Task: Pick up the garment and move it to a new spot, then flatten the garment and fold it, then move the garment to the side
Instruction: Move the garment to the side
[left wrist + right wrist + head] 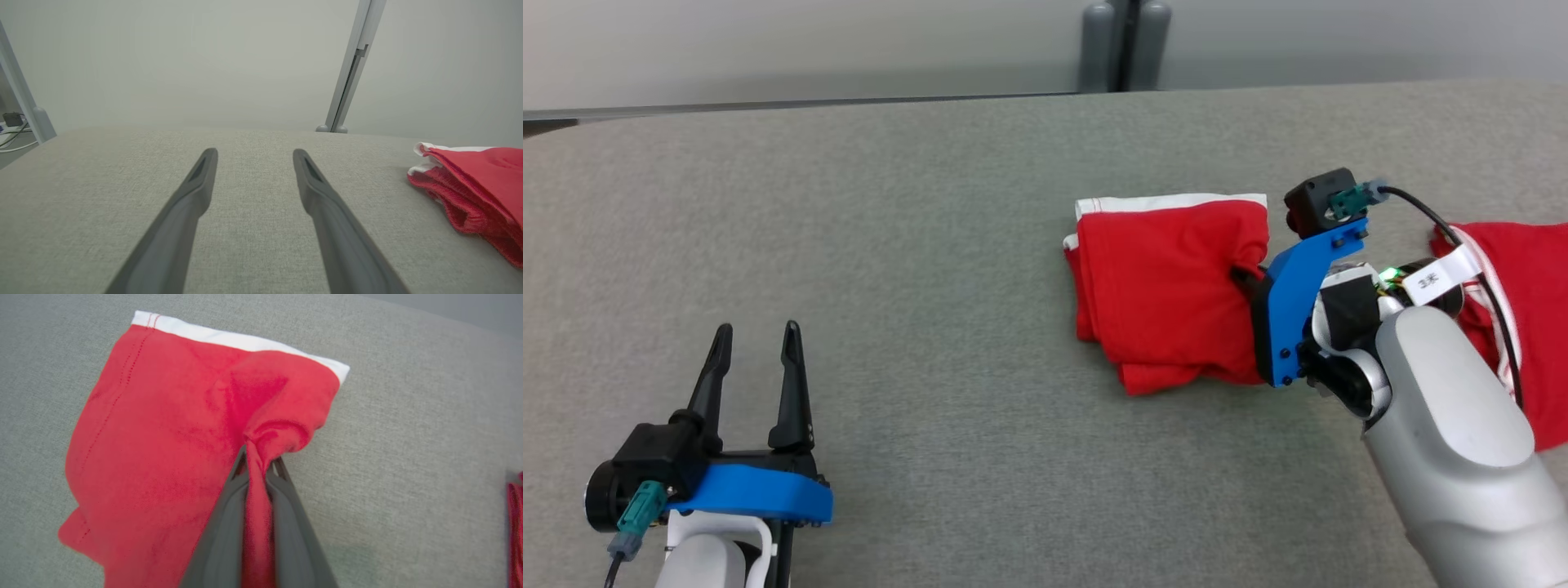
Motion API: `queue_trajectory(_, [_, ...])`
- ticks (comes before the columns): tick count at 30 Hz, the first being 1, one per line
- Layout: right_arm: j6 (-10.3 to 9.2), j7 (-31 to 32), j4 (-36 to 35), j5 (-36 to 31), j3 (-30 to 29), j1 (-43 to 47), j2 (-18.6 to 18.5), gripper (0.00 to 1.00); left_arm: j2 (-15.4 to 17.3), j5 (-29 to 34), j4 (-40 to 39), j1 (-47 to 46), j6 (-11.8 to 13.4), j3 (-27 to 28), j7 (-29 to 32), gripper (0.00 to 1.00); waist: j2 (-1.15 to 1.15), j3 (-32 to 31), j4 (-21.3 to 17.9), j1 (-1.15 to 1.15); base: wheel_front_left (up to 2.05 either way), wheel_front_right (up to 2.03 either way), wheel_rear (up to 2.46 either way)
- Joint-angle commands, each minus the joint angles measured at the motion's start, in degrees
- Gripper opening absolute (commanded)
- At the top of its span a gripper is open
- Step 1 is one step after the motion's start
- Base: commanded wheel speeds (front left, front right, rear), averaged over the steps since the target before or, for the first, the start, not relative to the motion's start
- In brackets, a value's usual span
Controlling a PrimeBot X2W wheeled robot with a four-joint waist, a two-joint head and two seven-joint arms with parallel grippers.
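A folded red garment (1168,286) with a white band along its far edge lies on the grey cloth table (915,245), right of centre. My right gripper (1243,278) is shut on a pinched ridge of the garment's right edge. In the right wrist view, red cloth of the garment (171,437) is bunched between the two dark fingers at the gripper (258,458). My left gripper (757,331) stands open at the lower left, far from the garment, with nothing between its fingers. The left wrist view shows that gripper (253,153) over bare table and the garment (482,192) off to the right.
A second red piece of clothing (1531,327) with white trim lies at the right edge, partly under my right forearm, also seen as a red strip (515,522). A grey post (1125,45) stands behind the table's far edge.
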Motion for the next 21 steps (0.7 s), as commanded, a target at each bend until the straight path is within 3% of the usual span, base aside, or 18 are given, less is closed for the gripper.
queue_trajectory(1, [0.02,0.6,-1.1,0.9,1.4,-0.9,-1.0,0.00,-0.3,0.3,-0.4,0.4,-0.4,0.2,-0.1,1.00,0.00,-1.6,-2.2,0.00,0.00,0.00,0.00])
queue_trajectory(5, [-0.03,5.3,-8.6,4.7,13.6,-2.7,-11.1,0.00,-0.3,0.5,-1.1,0.3,-0.3,0.3,-0.1,1.00,0.00,-1.8,-6.9,0.00,0.00,0.00,0.00])
queue_trajectory(6, [-0.01,6.6,-11.7,5.7,19.1,-4.9,-16.9,0.00,-0.3,0.9,-1.5,0.4,-0.3,0.3,-0.1,1.00,0.00,-1.6,-9.1,0.00,0.00,0.00,0.00])
queue_trajectory(7, [-0.01,6.6,-11.7,5.7,19.1,-4.9,-16.9,0.00,-0.3,0.9,-1.5,0.4,-0.3,0.3,-0.1,1.00,0.00,-1.6,-9.1,0.00,0.00,0.00,0.00])
queue_trajectory(12, [-0.01,5.3,-14.1,6.3,30.8,-11.6,-28.8,0.00,0.8,1.0,-1.9,-1.0,-0.3,-0.1,-0.1,1.00,0.00,0.6,-13.6,0.00,0.00,0.00,0.00])
queue_trajectory(18, [0.00,-2.2,-9.9,6.5,38.0,-17.4,-36.4,0.00,3.1,1.4,-2.5,-3.2,-0.4,-1.5,0.3,1.00,0.00,5.2,-16.4,0.00,0.00,0.00,0.00])
queue_trajectory(21, [-0.01,-7.0,-6.2,6.5,37.4,-18.2,-37.6,0.00,4.6,1.5,-3.5,-4.1,-0.4,-1.7,1.2,1.00,0.00,7.6,-17.1,0.00,0.00,0.00,0.00])
